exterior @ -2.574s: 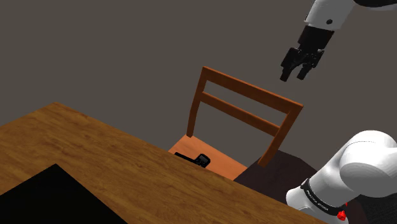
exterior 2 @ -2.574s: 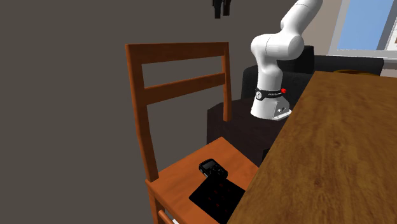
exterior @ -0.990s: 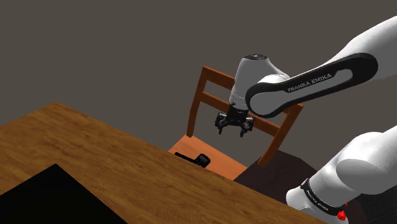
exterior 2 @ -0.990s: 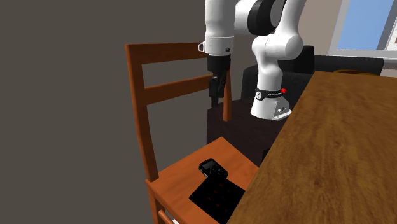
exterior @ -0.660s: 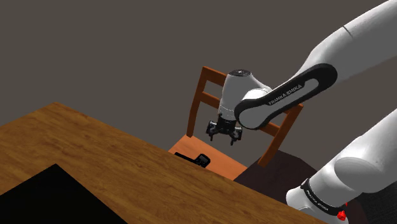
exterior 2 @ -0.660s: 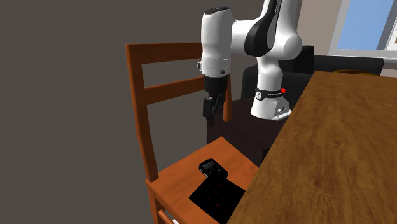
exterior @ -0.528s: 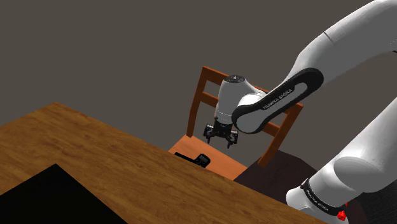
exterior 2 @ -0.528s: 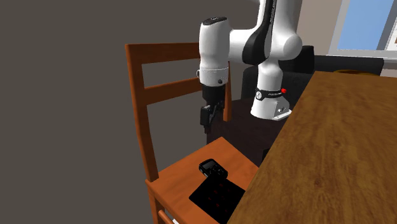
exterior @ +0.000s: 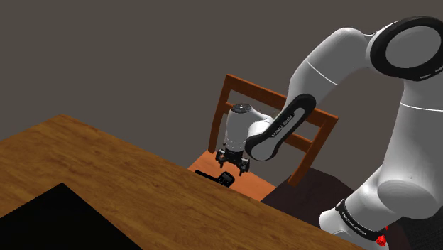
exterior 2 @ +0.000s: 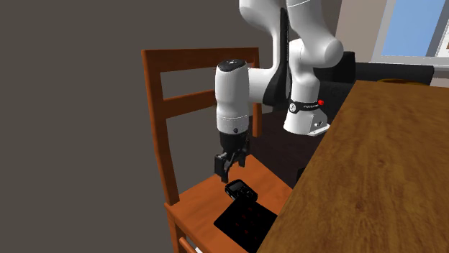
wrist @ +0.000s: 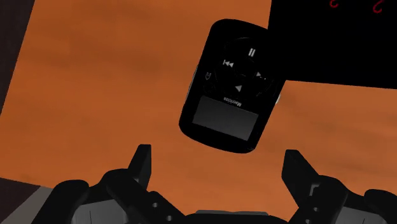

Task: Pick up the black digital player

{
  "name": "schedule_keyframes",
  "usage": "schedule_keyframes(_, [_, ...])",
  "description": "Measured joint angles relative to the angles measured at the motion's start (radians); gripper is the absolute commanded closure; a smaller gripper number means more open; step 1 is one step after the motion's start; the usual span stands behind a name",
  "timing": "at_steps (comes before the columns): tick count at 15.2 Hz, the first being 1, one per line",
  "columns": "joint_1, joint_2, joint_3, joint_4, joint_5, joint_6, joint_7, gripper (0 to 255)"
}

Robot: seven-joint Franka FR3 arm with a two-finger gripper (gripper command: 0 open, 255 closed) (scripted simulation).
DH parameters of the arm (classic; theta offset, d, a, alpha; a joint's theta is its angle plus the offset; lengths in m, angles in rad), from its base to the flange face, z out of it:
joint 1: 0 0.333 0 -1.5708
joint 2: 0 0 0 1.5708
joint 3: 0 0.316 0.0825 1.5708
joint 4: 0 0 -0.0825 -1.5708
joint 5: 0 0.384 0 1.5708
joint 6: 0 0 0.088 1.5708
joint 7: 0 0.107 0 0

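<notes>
One black player [wrist: 232,86] on chair [exterior 2: 203,197]

The digital player [exterior 2: 240,190] lies on the chair seat [exterior 2: 203,195], below the pincer [exterior 2: 228,172].

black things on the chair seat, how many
2: a small digital player below the open gripper, and a flat black slab next to it, toward the seat front. The table edge may hide more.
</notes>
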Motion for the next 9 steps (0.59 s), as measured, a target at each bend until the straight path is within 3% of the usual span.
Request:
schedule_keyframes(7, [0.059, 0.117, -0.076, 0.047, -0.073, 0.069, 0.067, 0])
schedule_keyframes(8, [0.062, 0.123, -0.080, 0.048, -0.077, 0.073, 0.070, 255])
schedule_keyframes(9, [0.063, 0.125, -0.082, 0.049, -0.079, 0.076, 0.071, 255])
